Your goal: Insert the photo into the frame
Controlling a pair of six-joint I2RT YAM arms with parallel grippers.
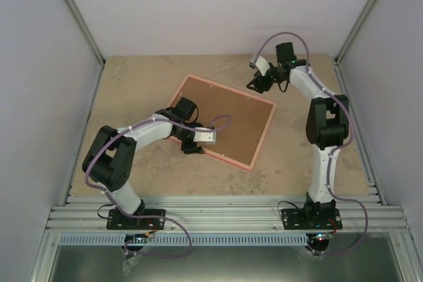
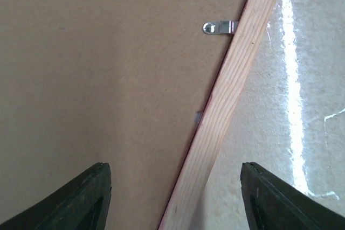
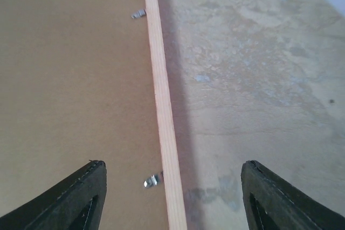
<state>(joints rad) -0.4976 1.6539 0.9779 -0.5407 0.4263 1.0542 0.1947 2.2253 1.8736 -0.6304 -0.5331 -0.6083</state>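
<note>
The frame [image 1: 264, 137] lies face down on the table, its thin pink rim around a brown backing board [image 1: 228, 120]. The photo is hidden or out of view. My left gripper [image 1: 190, 146] is open and empty, straddling the frame's near-left rail [image 2: 226, 100]; one finger is over the board [image 2: 97, 79], the other over the table. My right gripper [image 1: 259, 84] is open and empty, up above the far right rail [image 3: 164, 106], its fingers either side of it. Small metal tabs [image 2: 218, 27] [image 3: 152, 180] stick out from the rails over the board [image 3: 70, 79].
The beige tabletop [image 1: 132, 97] is bounded by white walls at the left, back and right. An aluminium rail [image 1: 225, 212] carrying both arm bases runs along the near edge.
</note>
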